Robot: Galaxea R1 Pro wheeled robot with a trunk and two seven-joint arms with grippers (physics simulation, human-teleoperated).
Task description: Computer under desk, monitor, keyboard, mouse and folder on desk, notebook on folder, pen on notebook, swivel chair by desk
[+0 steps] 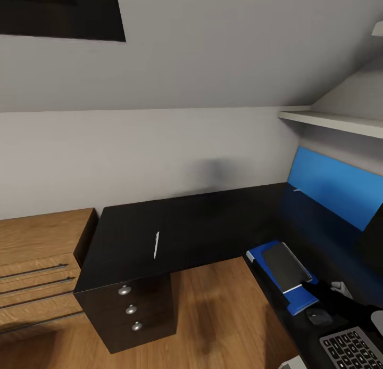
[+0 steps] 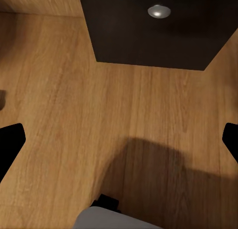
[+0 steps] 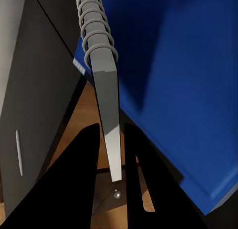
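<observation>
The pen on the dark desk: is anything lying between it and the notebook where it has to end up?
Nothing visible does. The pen lies alone on the desk, and bare dark desktop runs from it to the notebook, which is held above the blue folder with the right gripper closed on its edge.

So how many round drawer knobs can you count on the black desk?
3, stacked vertically on the desk's drawer unit: top knob, middle knob, bottom knob. Others may be hidden elsewhere.

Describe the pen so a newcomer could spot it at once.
Start at the black L-shaped desk against the grey wall. Go to its left wing, above the drawer unit with three round knobs. The pen is the thin white stick lying alone on the dark top there, well away from the blue folder, notebook and mouse at the right wing.
</observation>
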